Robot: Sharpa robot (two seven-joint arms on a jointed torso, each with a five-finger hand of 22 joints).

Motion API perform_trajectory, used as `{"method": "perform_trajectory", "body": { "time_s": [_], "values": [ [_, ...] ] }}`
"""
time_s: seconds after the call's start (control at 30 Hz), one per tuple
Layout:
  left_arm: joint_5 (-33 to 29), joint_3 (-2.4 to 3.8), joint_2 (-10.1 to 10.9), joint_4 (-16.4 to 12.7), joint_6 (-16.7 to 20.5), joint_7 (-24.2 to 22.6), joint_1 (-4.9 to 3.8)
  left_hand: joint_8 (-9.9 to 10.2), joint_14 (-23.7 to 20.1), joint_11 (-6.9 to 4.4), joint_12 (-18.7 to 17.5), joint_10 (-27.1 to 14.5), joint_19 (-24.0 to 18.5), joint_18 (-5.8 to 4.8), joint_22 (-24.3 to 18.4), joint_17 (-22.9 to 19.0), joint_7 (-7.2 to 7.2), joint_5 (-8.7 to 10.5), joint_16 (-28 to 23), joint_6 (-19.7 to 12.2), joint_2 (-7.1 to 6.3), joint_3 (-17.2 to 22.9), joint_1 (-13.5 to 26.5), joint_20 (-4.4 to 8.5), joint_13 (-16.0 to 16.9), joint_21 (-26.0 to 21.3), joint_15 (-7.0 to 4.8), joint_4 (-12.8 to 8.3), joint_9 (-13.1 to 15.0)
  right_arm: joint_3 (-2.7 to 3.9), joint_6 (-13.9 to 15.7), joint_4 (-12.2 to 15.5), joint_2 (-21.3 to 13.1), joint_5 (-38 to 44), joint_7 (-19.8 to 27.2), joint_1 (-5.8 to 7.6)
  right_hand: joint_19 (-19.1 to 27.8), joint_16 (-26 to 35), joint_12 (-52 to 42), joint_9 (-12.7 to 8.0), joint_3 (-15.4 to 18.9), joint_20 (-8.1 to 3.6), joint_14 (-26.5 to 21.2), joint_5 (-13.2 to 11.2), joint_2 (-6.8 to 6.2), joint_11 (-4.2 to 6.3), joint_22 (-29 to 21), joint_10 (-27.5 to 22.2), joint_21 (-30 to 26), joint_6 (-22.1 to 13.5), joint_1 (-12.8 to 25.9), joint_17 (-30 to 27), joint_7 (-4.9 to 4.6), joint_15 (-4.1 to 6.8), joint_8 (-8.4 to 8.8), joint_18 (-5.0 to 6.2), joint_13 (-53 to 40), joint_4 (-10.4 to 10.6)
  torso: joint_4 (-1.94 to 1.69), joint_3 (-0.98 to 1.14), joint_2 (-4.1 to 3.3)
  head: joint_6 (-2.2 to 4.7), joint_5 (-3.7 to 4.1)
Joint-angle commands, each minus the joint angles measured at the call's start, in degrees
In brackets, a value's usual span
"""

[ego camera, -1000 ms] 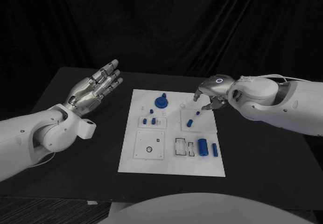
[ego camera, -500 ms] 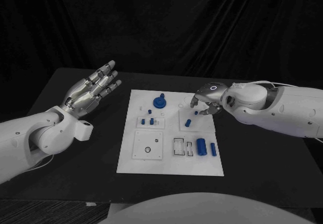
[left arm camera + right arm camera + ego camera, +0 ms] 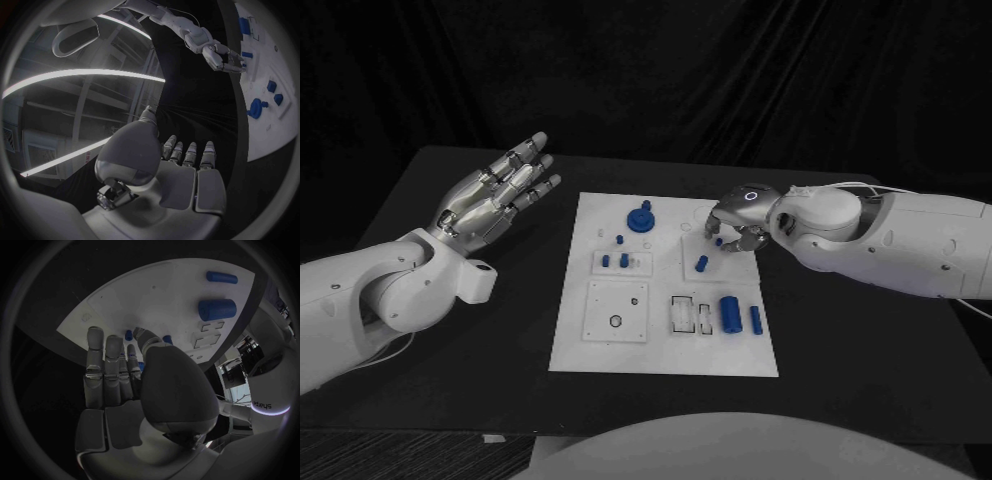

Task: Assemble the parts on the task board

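The right hand (image 3: pixel 737 225) hangs over the task board's (image 3: pixel 661 345) far right corner, blocking passage there. A blue disc and a small blue part sit near the far edge. Bare counter (image 3: pixel 516 330) lies open left of the board, below the raised left hand (image 3: pixel 495 195).

White task board (image 3: pixel 589 345) with blue parts (image 3: pixel 730 313) on black table (image 3: pixel 473 375); silver hands, white arms.

Dim and near colourless — the task board (image 3: pixel 664 340) glows brightest, while wrist views bend straight edges.
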State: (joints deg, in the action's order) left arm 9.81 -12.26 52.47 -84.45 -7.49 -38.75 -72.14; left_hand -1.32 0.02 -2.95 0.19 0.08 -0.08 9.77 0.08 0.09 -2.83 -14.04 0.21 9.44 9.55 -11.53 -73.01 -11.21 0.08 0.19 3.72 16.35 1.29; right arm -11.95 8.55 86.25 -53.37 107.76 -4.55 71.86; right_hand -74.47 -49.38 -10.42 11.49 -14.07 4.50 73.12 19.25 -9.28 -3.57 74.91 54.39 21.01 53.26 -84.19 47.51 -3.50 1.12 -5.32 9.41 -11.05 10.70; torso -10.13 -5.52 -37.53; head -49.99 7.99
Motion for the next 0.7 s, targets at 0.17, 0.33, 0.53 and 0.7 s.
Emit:
{"method": "perform_trajectory", "body": {
  "time_s": [0.17,0.33,0.53,0.7],
  "values": [
    [-0.5,0.06,-0.3,0.2,-1.8,-3.8,0.15,-0.1,0.0,0.75,0.2,0.1,0.1,0.46,0.3,-0.1,0.95,-1.91,-0.2,0.6,0.51,-0.6,-1.8,-1.01,0.1,-0.1,0.77,-0.2,0.1,0.03,2.8,-0.7,0.4,-0.7,0.7,-0.58,-1.4,-1.3,0.2,0.8,-2.0,-0.20,1.4,0.6,0.30,0.17,3.1,2.7,2.2,1.9,0.2,0.8,-0.49,0.23,-1.10,-0.30,0.4,-0.5,-0.03,-0.12,0.12,-0.01,-0.17],
    [-0.5,0.06,-0.4,0.4,-1.8,-3.4,0.21,-0.1,0.0,1.30,0.3,0.1,0.2,0.52,1.1,-0.1,0.98,-3.30,-0.2,0.7,0.87,-0.8,-2.8,-1.54,0.1,0.0,1.34,-0.4,0.1,0.03,3.3,-1.3,0.7,-0.7,0.8,-0.85,-1.7,-1.6,0.4,1.3,-3.5,-0.40,1.7,1.9,0.31,0.27,3.2,3.9,2.8,2.9,-0.1,1.0,-0.62,0.36,-1.55,-0.38,0.9,-1.2,0.01,-0.13,0.14,-0.01,-0.32],
    [-0.5,0.06,-0.6,0.6,-1.9,-2.8,0.36,-0.2,0.0,1.67,0.4,0.1,0.2,0.54,1.5,-0.1,1.50,-5.19,-0.2,1.1,1.26,-0.8,-4.1,-1.99,0.1,0.1,1.75,-0.9,0.2,0.03,3.6,-2.2,1.0,-0.7,0.8,-1.33,-2.0,-1.8,0.7,1.8,-4.6,-0.57,1.9,2.7,0.35,0.38,3.4,4.7,3.4,3.6,-0.3,1.0,-0.94,0.49,-1.87,-0.44,1.2,-1.8,-0.05,-0.15,0.19,-0.01,-0.11],
    [-0.5,0.06,-0.5,0.7,-1.6,-2.3,0.43,-0.3,0.0,1.98,0.6,0.2,0.6,0.63,3.1,-0.1,2.34,-7.11,-0.2,1.9,1.55,-1.0,-5.3,-2.86,0.2,0.4,2.37,-1.3,0.3,0.03,3.9,-2.6,1.1,-0.7,0.9,-1.62,-1.9,-1.5,0.9,2.5,-5.7,-0.74,1.9,3.2,0.27,0.52,3.4,5.8,3.5,4.7,-0.1,0.7,-1.78,0.62,-2.50,-0.46,1.6,-2.6,0.07,-0.16,0.21,-0.01,-0.32]
  ]
}}
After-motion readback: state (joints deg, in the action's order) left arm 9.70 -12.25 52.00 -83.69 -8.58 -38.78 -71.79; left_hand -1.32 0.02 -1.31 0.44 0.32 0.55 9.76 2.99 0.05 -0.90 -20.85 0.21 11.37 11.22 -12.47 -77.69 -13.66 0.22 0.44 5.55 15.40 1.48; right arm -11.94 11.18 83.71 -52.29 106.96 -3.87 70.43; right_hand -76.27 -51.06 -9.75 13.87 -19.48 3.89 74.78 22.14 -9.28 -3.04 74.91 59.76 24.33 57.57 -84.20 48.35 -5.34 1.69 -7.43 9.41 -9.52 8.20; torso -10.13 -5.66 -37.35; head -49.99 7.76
